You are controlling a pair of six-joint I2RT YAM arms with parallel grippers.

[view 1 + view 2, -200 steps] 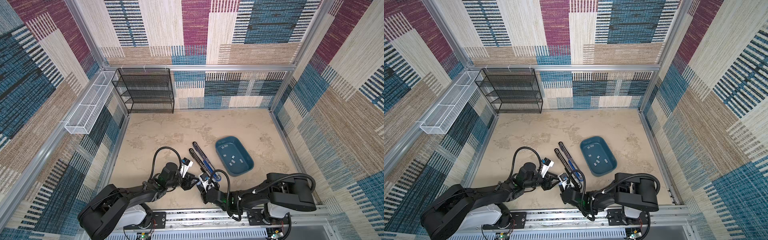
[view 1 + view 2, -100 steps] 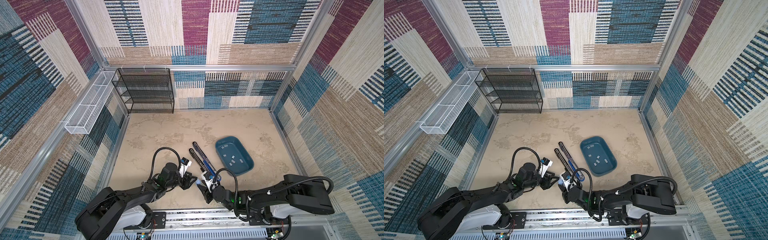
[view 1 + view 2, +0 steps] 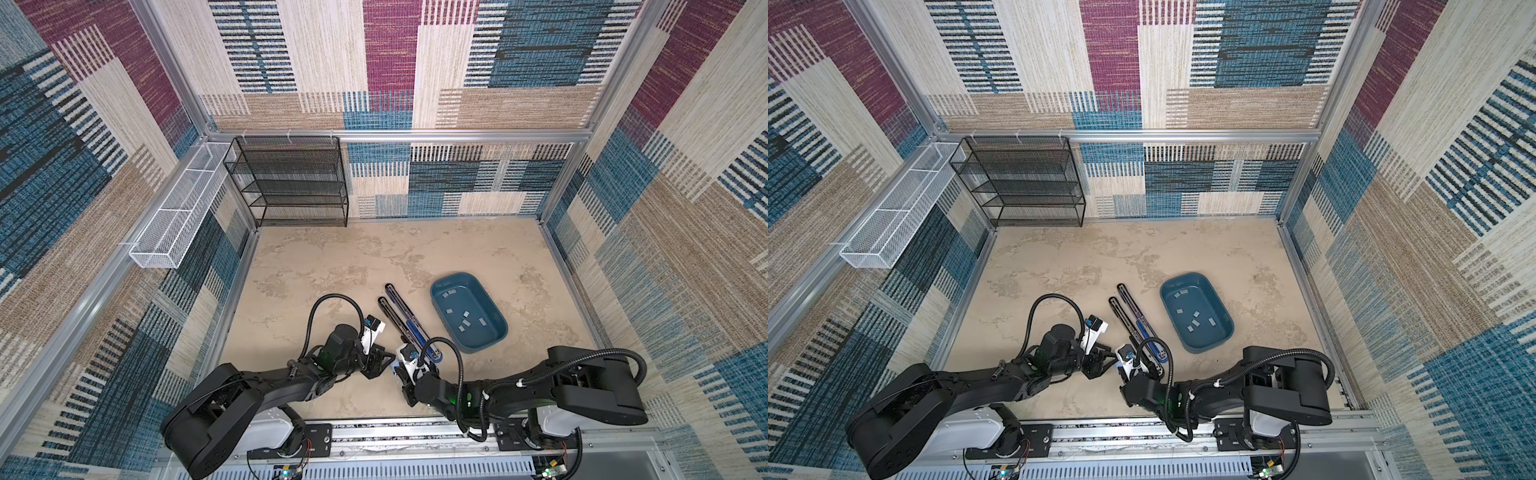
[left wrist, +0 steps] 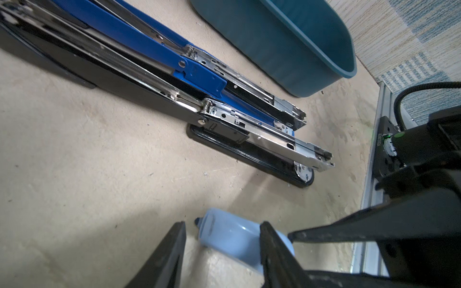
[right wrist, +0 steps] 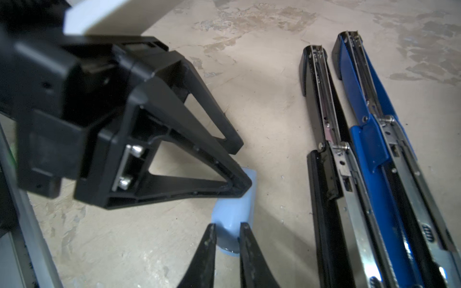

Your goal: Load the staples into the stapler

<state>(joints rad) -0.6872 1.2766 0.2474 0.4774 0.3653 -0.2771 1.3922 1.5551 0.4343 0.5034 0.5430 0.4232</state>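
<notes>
Staples (image 3: 464, 323) sit in the tray (image 4: 274, 45), beyond the two splayed-open staplers (image 3: 399, 316), whose long axes run from front to back-left, so the right arm looks nearer. Both arms lie low along the worktop (image 3: 332, 257) front, nose to nose. The right gripper (image 5: 228, 225) is pinched narrow on a pale blue piece (image 5: 234, 207), and the left gripper (image 4: 223, 224) sits part-open astride its other end.

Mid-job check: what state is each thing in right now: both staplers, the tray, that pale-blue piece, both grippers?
Black stapler: opened flat on the table.
Blue stapler: opened flat, beside it.
Tray: upright, loose staples inside.
Pale-blue piece: held up off the table.
Left gripper: jaws open, straddling the piece.
Right gripper: jaws shut on the piece.
</notes>
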